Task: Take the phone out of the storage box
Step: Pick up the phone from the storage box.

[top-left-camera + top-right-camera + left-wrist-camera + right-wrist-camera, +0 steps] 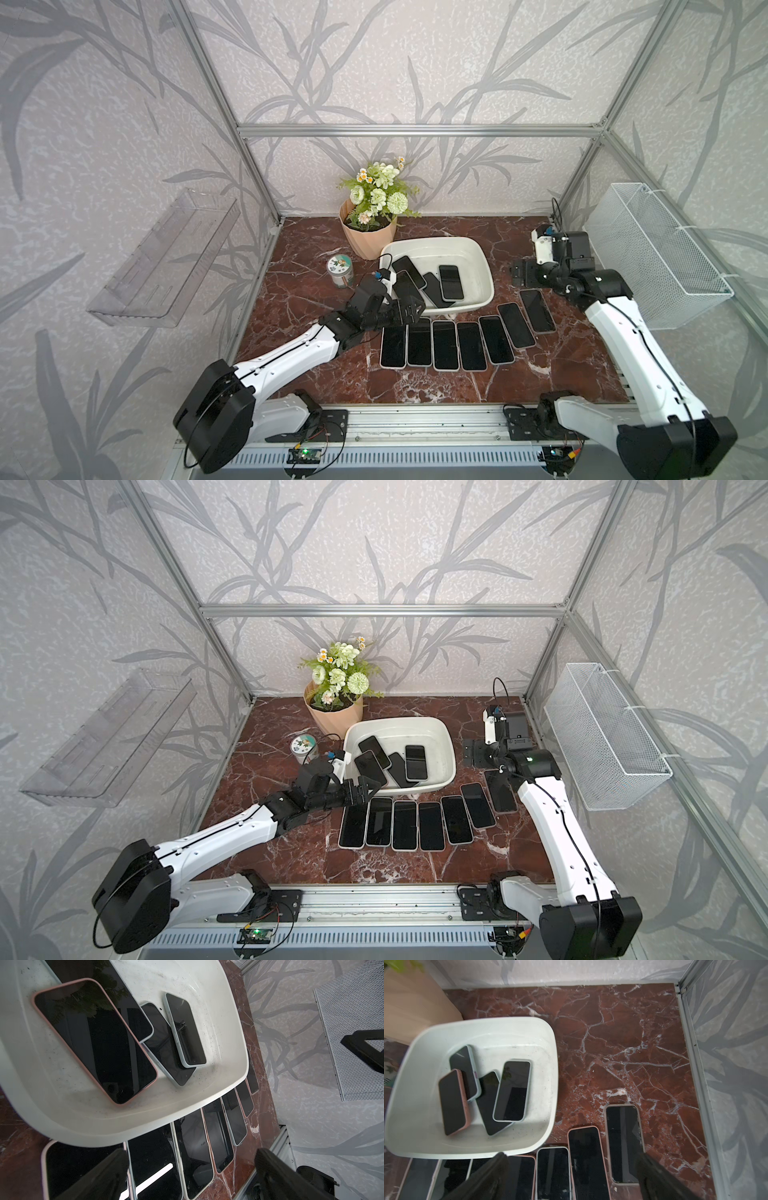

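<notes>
Presently poised at near-left corner of shallow white plastic storage box (483,266) with left gripper (410,311), jaws spread, empty. Probably lining up right gripper on light-cased dark-screened phone (93,1041), resting atop another among four inside. Moving toward box with right gripper (572,1156), likewise spread, empty. Rim contact hard to judge.

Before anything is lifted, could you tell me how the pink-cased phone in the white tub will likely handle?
The pink-cased phone looks rigid, so it should lift without bending. It rests partly on another phone, so a nudge may rock or slide it. Its glossy screen likely gives little grip.
</notes>
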Robot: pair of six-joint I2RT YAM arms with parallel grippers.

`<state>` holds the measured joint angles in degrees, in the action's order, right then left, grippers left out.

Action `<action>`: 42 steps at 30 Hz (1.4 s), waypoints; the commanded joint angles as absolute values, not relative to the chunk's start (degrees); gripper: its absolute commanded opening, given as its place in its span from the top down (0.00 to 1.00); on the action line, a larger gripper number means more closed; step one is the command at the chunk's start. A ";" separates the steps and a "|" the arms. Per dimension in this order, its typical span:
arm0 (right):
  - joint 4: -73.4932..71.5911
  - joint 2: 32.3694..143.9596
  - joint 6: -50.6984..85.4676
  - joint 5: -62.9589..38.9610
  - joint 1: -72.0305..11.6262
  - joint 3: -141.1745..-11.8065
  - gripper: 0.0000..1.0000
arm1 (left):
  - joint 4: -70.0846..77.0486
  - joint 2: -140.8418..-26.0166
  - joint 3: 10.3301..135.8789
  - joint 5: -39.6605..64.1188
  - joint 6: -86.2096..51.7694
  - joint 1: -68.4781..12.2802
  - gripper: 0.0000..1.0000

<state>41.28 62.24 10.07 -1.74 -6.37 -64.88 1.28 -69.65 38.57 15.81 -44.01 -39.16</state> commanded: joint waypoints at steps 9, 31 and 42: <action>24.46 52.12 27.46 -25.32 -6.55 -52.91 0.01 | -1.02 -69.12 40.95 10.94 -41.90 -41.66 0.00; 46.47 96.94 16.51 -2.16 -26.98 -82.25 0.01 | -5.54 -62.13 38.94 7.42 -37.10 -42.51 0.00; 52.61 117.72 17.19 0.85 -26.01 -99.58 0.01 | -9.30 -54.42 35.96 4.14 -35.53 -42.28 0.00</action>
